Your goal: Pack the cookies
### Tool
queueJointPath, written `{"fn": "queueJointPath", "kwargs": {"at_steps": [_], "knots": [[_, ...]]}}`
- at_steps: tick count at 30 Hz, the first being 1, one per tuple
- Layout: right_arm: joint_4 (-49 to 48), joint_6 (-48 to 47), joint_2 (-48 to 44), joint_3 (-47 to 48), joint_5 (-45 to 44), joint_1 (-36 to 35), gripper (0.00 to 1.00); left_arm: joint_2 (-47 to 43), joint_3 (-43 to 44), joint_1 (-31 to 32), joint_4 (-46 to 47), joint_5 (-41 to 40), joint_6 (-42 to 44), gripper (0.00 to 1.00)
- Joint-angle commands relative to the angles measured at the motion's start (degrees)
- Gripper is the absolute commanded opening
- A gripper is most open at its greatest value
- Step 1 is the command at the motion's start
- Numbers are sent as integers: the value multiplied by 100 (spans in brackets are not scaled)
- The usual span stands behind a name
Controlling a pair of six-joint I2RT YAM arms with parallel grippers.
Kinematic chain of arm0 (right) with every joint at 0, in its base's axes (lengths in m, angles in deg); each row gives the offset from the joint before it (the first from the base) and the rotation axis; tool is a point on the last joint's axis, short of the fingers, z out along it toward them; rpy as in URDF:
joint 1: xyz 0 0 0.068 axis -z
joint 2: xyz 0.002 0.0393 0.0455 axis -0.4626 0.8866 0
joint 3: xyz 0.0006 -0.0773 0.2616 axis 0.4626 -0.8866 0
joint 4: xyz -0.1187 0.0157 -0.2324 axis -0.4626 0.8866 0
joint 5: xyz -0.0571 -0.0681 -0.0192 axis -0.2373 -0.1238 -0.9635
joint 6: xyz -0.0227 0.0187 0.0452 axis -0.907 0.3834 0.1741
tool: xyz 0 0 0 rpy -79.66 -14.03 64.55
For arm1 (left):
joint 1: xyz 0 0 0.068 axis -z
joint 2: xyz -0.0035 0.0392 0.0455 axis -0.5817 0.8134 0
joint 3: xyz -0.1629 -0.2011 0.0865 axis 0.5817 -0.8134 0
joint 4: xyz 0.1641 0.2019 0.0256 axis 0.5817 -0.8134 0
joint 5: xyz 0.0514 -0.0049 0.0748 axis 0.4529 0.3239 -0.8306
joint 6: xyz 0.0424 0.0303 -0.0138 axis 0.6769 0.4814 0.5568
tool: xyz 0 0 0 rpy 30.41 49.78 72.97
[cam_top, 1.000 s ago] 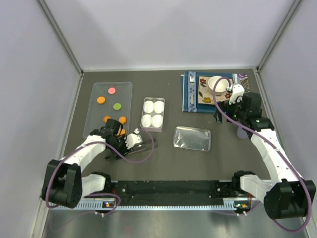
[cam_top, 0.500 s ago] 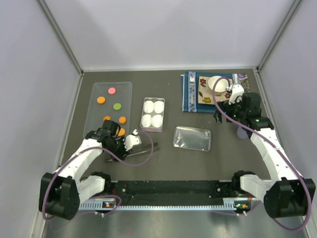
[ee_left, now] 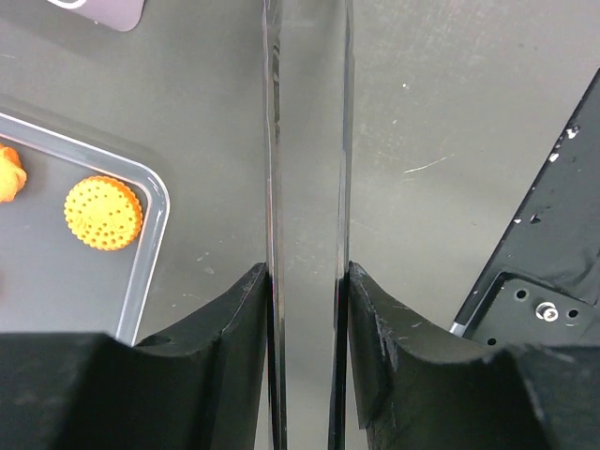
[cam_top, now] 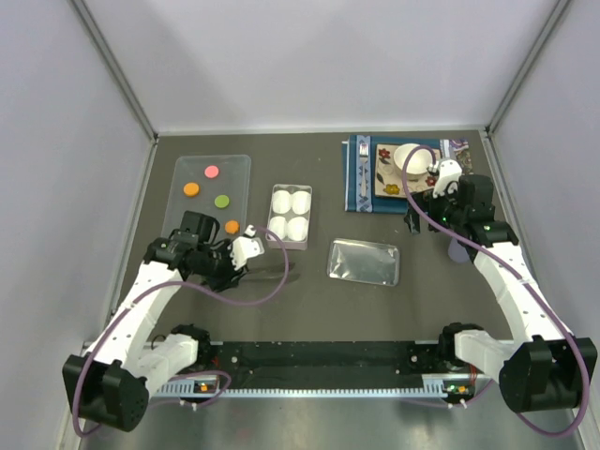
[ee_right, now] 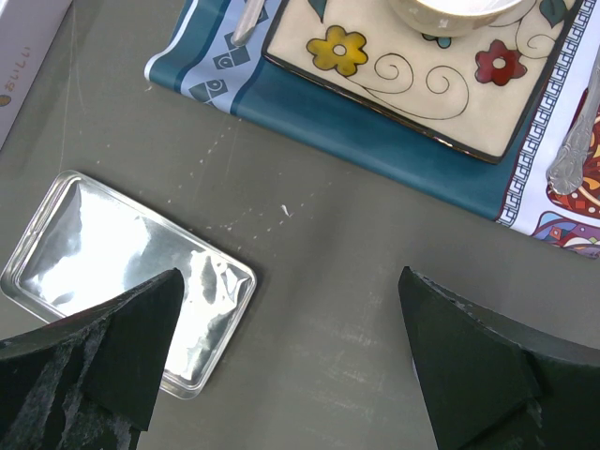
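Several cookies lie on a clear tray [cam_top: 183,211] at the left: a pink one [cam_top: 212,172], an orange one [cam_top: 191,188], a green one [cam_top: 222,200] and another orange one [cam_top: 232,226]. The white four-cup box [cam_top: 290,216] stands right of the tray. My left gripper [cam_top: 246,253] is shut on metal tongs [cam_top: 277,272] at the tray's near right corner. In the left wrist view the gripper [ee_left: 307,272] pinches the tong blades [ee_left: 272,141], with an orange cookie [ee_left: 103,213] to their left. My right gripper [cam_top: 419,222] is open and empty, also shown in its wrist view [ee_right: 289,281].
A silver foil tray [cam_top: 364,262] lies flat mid-table, also in the right wrist view [ee_right: 122,272]. A blue placemat [cam_top: 361,183] at the back right bears a patterned plate [ee_right: 422,75] with a white cup [cam_top: 411,157]. A fork [ee_right: 572,150] lies on the mat.
My left arm has risen, carrying the tongs up beside the tray's near right corner. It now hides two orange cookies. The right arm has not moved.
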Motion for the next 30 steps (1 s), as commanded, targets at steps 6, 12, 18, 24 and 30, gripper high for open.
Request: {"fn": "queueJointPath", "kwargs": {"at_steps": [6,12,18,24,30], "knots": [[-122,-58,-22,315,-16,-67,99,-206,633,24,-490,625,-207,41],[-122,-67,-13,315,-16,-67,99,-373,880,24,-535,652,-374,41],[-114,-67,-13,324,-16,-76,99,-505,1029,15,-254,327,-752,37],[-114,-58,-13,324,1,-76,99,-523,1231,-73,-34,221,-1121,37],[-114,-40,-30,332,19,-67,99,-444,1390,-169,238,90,-1499,37]]}}
